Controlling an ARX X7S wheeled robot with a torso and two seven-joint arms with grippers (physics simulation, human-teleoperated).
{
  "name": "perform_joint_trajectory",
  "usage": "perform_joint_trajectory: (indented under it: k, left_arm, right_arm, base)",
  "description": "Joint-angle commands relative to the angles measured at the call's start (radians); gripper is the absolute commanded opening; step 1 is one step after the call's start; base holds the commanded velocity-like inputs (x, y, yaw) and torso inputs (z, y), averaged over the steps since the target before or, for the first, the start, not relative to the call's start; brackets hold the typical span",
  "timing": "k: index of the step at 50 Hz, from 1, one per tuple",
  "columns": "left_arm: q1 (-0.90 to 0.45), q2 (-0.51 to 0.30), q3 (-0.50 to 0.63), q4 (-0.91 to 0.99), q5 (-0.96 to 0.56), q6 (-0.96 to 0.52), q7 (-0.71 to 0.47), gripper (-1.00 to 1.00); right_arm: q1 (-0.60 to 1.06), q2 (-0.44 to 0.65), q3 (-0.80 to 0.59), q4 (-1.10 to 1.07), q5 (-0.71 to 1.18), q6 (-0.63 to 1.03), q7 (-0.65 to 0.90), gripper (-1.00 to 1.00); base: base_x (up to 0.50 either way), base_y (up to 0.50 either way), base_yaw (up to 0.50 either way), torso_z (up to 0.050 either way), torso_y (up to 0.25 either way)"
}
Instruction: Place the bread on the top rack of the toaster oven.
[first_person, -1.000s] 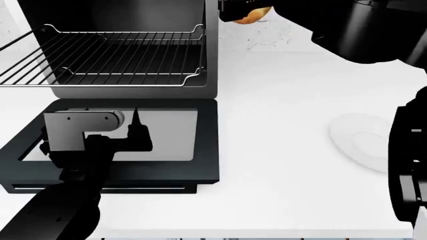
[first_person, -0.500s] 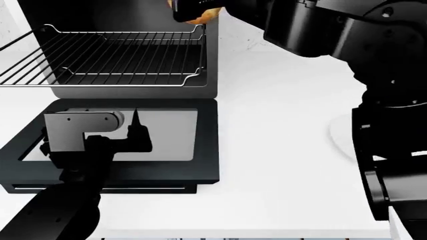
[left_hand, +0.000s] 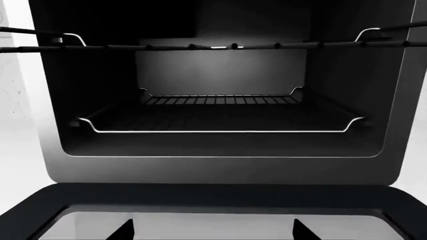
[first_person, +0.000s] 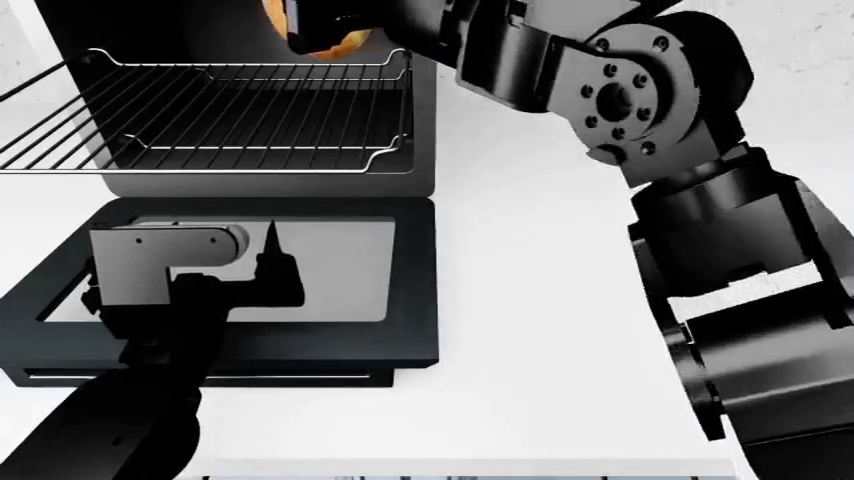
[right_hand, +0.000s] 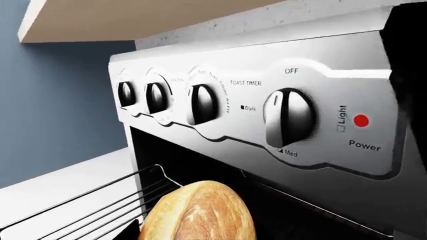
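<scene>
The toaster oven (first_person: 267, 185) stands at the far left with its door (first_person: 414, 300) dropped flat. Its top rack (first_person: 200, 120) is slid out toward me. My right gripper (first_person: 318, 22) is shut on the bread (first_person: 342, 43), a golden-brown bun held above the rack's far right part. In the right wrist view the bread (right_hand: 200, 212) sits just below the control panel, with the rack's bars (right_hand: 87, 205) beside it. My left gripper (left_hand: 213, 234) hovers open over the door glass (left_hand: 213, 225), facing the dark cavity, where the top rack (left_hand: 213, 46) shows edge-on.
A lower wire shelf (left_hand: 220, 125) sits inside the oven. Several knobs (right_hand: 288, 116) line the panel above the opening. My right arm (first_person: 641, 100) reaches across the white counter (first_person: 534, 300). My left arm (first_person: 134, 380) lies over the open door.
My right arm has swung left, carrying the bread from beside the oven's right wall to above the pulled-out top rack. The left arm has stayed still.
</scene>
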Motion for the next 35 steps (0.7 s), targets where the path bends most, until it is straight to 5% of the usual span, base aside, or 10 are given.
perform_joint_trajectory:
  k: [1,14,29,30,35]
  left_arm:
    - [0.000,0.020,-0.028,-0.004,0.006,0.006,0.021,1.00]
    - [-0.001,0.018,-0.023,-0.003,0.002,0.007,0.014,1.00]
    - [0.002,0.014,-0.022,-0.008,-0.005,0.014,0.011,1.00]
    - [0.004,0.014,-0.021,-0.008,-0.004,0.016,0.011,1.00]
    - [0.003,0.013,-0.018,-0.009,-0.007,0.017,0.009,1.00]
  right_arm:
    - [0.073,-0.072,-0.278,0.270,0.144,-0.255,-0.176,-1.00]
    - [0.177,-0.073,-0.871,0.386,0.676,-0.524,-0.235,-1.00]
    - [0.207,-0.073,-0.988,0.388,0.797,-0.588,-0.255,-1.00]
    - [0.208,-0.073,-0.990,0.387,0.798,-0.588,-0.255,1.00]
    - [0.216,-0.072,-0.992,0.377,0.801,-0.594,-0.264,1.00]
  base:
    - [0.00,0.00,0.00,0.000,0.000]
    - [0.00,0.00,0.00,0.000,0.000]
    - [0.00,0.00,0.00,0.000,0.000]
    - [0.00,0.00,0.00,0.000,0.000]
    - [0.00,0.00,0.00,0.000,0.000]
